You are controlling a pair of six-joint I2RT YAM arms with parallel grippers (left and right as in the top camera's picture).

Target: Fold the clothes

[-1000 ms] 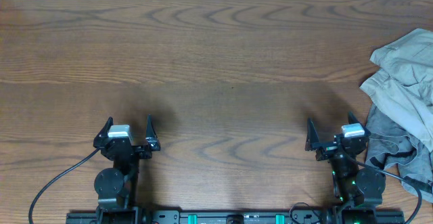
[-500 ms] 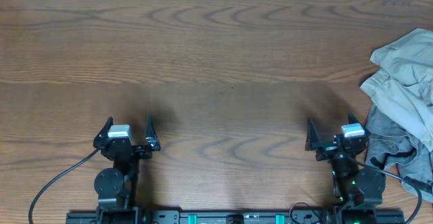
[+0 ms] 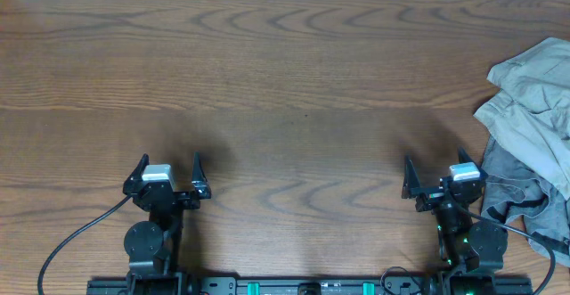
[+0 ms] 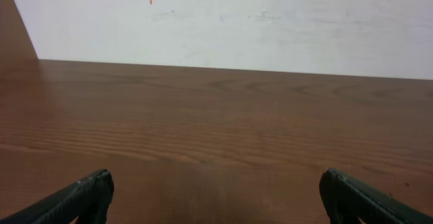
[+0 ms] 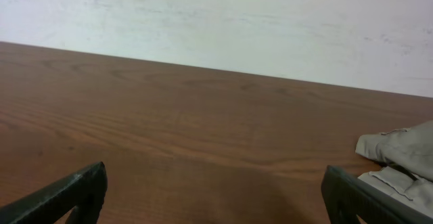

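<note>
A crumpled pile of grey clothes (image 3: 533,135) lies at the table's right edge, light grey pieces on top of a darker grey one. Its edge also shows at the right of the right wrist view (image 5: 404,162). My left gripper (image 3: 168,164) is open and empty near the front left of the table, far from the clothes. My right gripper (image 3: 435,168) is open and empty near the front right, just left of the pile and apart from it. In both wrist views the jaws stand wide apart over bare wood.
The brown wooden table (image 3: 285,81) stretches from the grippers to a white wall (image 4: 223,21) at the back. Black cables curve from each gripper outward to the front edge.
</note>
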